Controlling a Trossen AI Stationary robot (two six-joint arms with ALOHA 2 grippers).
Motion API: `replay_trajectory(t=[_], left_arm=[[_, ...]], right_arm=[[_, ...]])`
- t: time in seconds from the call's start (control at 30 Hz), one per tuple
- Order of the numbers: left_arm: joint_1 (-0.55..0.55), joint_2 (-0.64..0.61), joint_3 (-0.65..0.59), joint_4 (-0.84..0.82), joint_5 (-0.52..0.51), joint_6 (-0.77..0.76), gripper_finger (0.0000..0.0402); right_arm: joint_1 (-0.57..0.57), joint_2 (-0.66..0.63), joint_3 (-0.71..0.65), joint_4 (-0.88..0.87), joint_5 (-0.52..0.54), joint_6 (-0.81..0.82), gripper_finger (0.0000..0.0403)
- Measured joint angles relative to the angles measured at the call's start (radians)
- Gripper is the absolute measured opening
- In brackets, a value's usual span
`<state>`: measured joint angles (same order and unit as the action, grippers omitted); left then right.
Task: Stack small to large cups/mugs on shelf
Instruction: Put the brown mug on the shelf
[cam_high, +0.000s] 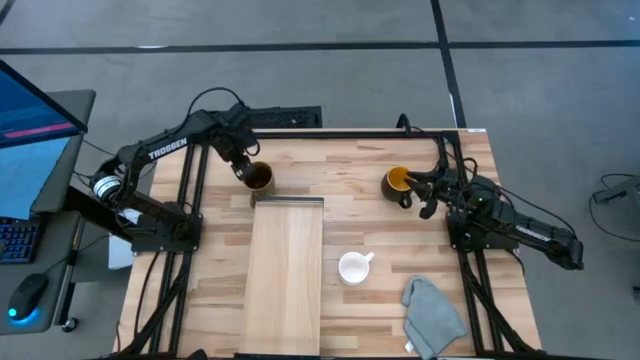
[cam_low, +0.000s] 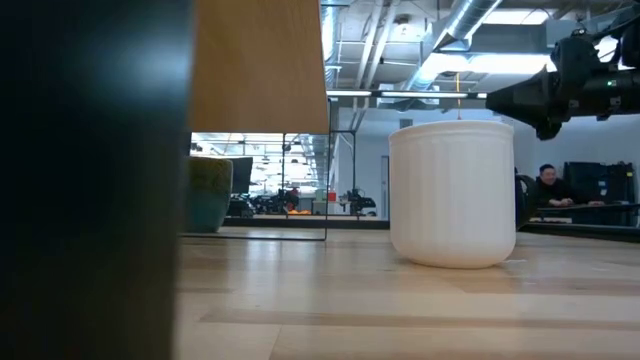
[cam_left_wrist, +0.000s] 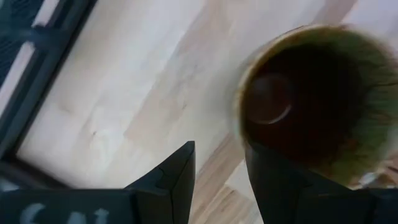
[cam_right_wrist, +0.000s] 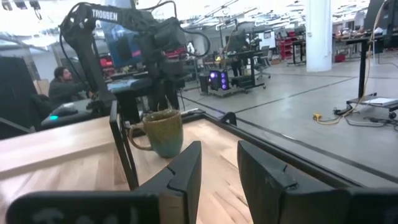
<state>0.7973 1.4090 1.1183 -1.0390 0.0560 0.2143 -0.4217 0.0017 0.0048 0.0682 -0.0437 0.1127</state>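
Mugs are not on the shelf (cam_high: 285, 280) yet. That long, smooth, pale wood board lies down the middle of the worktop (cam_high: 380, 210), which is made of many wood strips.

At the far end of the shelf sits the big brown mug (cam_high: 259, 178). It is round, dark inside, with a speckled green-brown rim. The left gripper (cam_high: 240, 163) is right at it, and in the left wrist view one finger (cam_left_wrist: 273, 180) seems to be at the rim, so its fingers are a little apart, not closed on it.

To do this step well, I think it should pinch the wall firmly, lift straight up, and set the mug flat on the board, since glazed mugs can slip.

On the right side sits the dark mug (cam_high: 398, 184), yellow inside. The right gripper (cam_high: 428, 190) is well above it, fingers a little apart, holding nothing.

Nearer the front stands the small white mug (cam_high: 353, 268), ribbed and round, close to the shelf edge. A soft grey cloth (cam_high: 432, 315) lies crumpled by the front corner.
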Motion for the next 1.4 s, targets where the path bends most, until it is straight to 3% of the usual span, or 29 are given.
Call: replay_trajectory(t=[0.87,1.4], left_arm=[[0.000,-0.001,-0.008,0.076,0.078,0.415,0.0132],[0.000,0.034,-0.009,0.080,0.078,0.378,0.0132]], right_arm=[[0.000,0.000,0.000,-0.001,0.000,0.012,0.0127],[0.000,0.000,0.000,-0.001,-0.002,0.012,0.0127]])
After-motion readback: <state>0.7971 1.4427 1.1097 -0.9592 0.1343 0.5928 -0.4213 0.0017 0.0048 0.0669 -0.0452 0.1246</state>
